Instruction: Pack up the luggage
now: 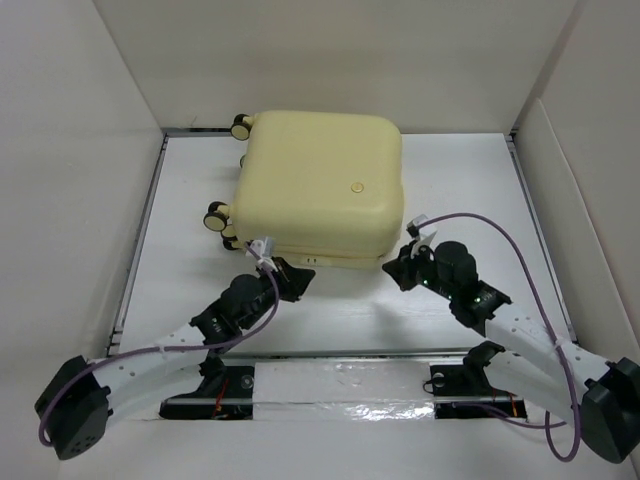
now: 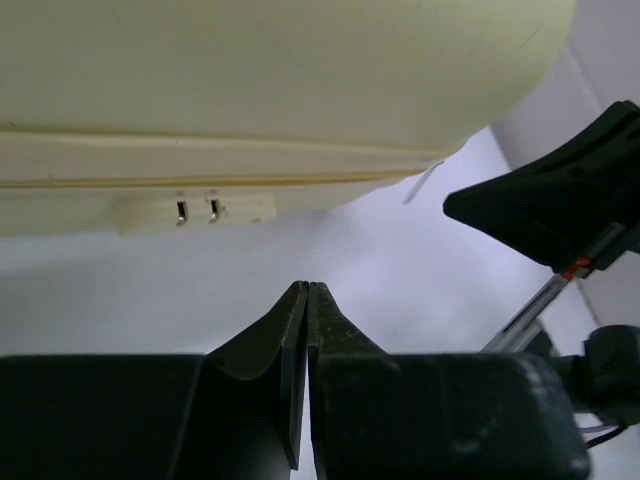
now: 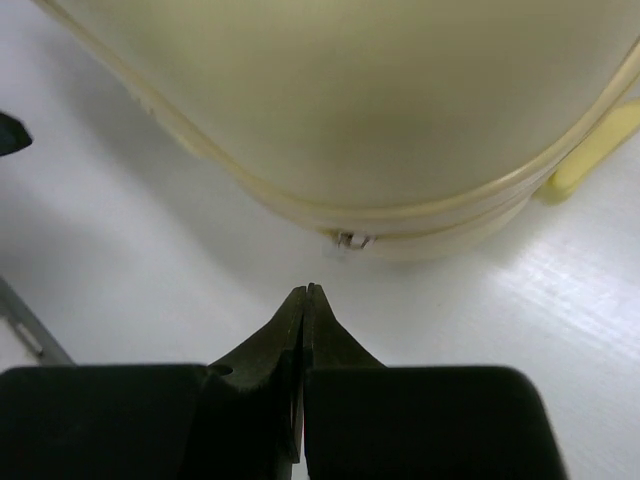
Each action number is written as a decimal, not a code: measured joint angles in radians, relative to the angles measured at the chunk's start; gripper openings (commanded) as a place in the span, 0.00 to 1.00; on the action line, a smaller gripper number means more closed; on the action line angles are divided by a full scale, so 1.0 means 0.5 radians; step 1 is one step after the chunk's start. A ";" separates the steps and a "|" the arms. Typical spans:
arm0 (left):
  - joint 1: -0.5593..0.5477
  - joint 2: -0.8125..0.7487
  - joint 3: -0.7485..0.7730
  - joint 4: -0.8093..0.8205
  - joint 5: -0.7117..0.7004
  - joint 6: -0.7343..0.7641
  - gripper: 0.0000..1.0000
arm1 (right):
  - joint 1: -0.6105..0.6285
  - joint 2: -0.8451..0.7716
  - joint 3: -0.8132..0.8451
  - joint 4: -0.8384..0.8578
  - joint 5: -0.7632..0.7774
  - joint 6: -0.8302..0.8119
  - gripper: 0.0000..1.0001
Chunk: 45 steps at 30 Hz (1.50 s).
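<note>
Closed luggage (image 1: 320,185) lies toward the far edge; left gripper (image 2: 307,292) and right gripper (image 3: 305,292), both pressed together, seemingly just short of it.

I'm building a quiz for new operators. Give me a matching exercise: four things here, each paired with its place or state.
1 suitcase
2 wheels
3 left gripper
4 right gripper

A shut, by the suitcase's near right corner
B closed, lying flat
C on the suitcase's left side
D shut, by the middle of the suitcase's near side

Pairs: 1-B, 2-C, 3-D, 4-A
</note>
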 measured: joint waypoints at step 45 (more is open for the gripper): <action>-0.067 1.179 0.470 0.562 0.159 0.226 0.00 | 0.311 0.411 -0.037 0.369 0.790 0.161 0.00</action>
